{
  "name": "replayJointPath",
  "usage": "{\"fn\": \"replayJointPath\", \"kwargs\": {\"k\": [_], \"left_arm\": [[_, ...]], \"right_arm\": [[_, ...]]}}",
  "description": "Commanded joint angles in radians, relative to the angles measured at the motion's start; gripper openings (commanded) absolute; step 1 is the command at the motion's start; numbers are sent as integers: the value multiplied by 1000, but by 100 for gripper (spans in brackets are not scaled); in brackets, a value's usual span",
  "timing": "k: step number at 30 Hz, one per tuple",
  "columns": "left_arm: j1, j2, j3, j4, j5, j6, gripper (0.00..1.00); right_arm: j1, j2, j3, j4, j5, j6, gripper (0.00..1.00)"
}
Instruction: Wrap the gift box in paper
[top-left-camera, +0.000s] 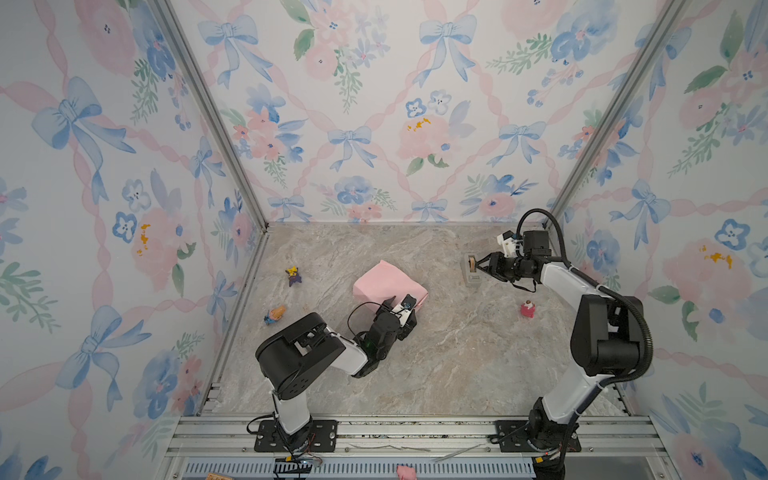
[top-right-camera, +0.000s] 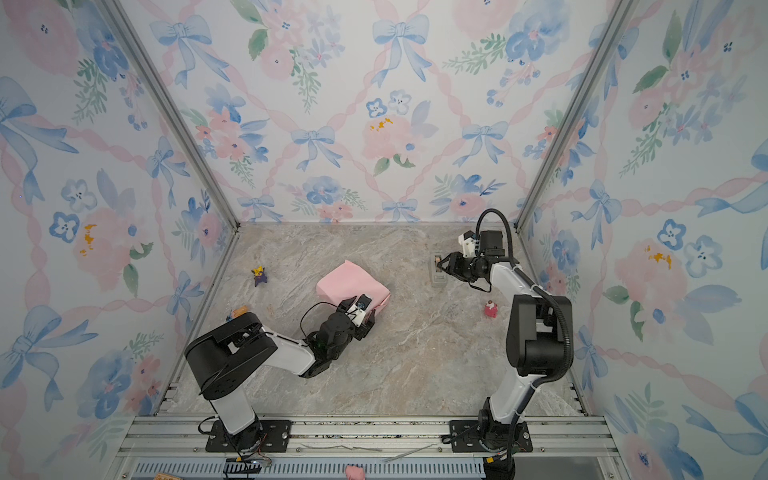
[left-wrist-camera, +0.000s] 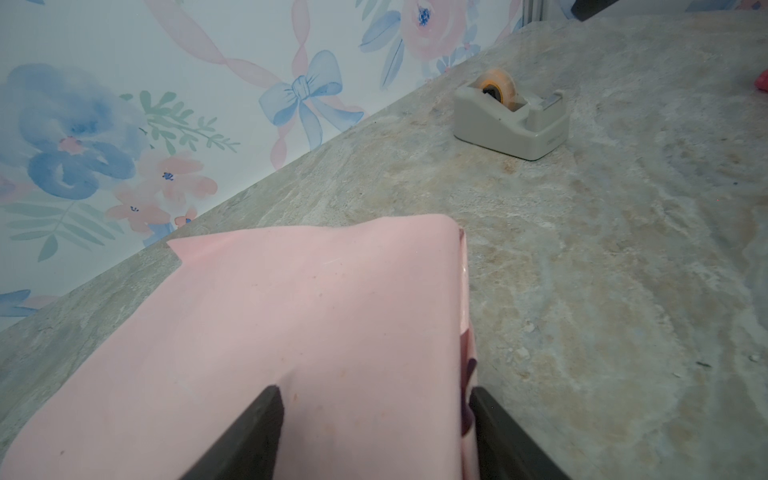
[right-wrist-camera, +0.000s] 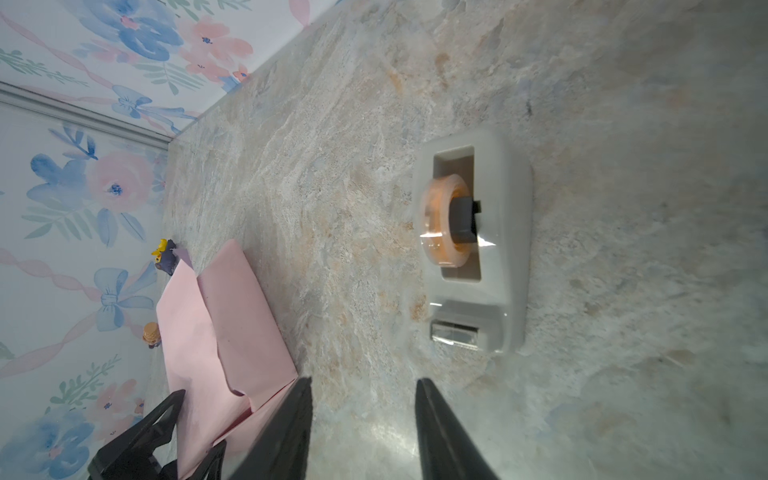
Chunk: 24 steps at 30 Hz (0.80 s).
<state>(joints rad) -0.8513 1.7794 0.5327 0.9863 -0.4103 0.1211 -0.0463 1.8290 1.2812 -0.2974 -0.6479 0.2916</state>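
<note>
The paper (top-left-camera: 382, 282) (top-right-camera: 349, 282), pale pink side out, is folded into a boxy parcel in the middle of the table. The gift box is hidden under it. My left gripper (top-left-camera: 401, 309) (left-wrist-camera: 374, 392) is at the parcel's near right corner with its jaws wide. One finger (left-wrist-camera: 257, 424) rests on the paper's top and dents it. The other finger stands just off the parcel's side fold, where a lilac sliver shows. My right gripper (top-left-camera: 478, 264) (right-wrist-camera: 363, 382) is open over bare table, just short of the tape dispenser (top-left-camera: 471, 272) (right-wrist-camera: 473, 241), with nothing between its fingers.
A purple and yellow figure (top-left-camera: 294, 275) and an orange toy (top-left-camera: 275, 314) lie left of the parcel. A small red toy (top-left-camera: 528, 309) sits near the right arm. Walls close the table on three sides, and a rail runs along the front.
</note>
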Motion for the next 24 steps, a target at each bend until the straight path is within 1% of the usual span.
{"fn": "replayJointPath", "kwargs": {"k": [1, 10, 11, 18, 24], "left_arm": [[26, 92, -65, -300, 29, -84, 72], [26, 100, -47, -302, 33, -84, 72], [26, 101, -45, -302, 34, -86, 72], [26, 108, -42, -302, 38, -87, 71], [26, 107, -42, -302, 36, -91, 71]], "right_arm": [[-28, 73, 65, -71, -90, -69, 43], [-61, 220, 178, -116, -139, -148, 43], [-61, 233, 183, -119, -179, -155, 42], [-61, 297, 215, -139, -224, -178, 38], [-57, 330, 251, -194, -233, -213, 35]]}}
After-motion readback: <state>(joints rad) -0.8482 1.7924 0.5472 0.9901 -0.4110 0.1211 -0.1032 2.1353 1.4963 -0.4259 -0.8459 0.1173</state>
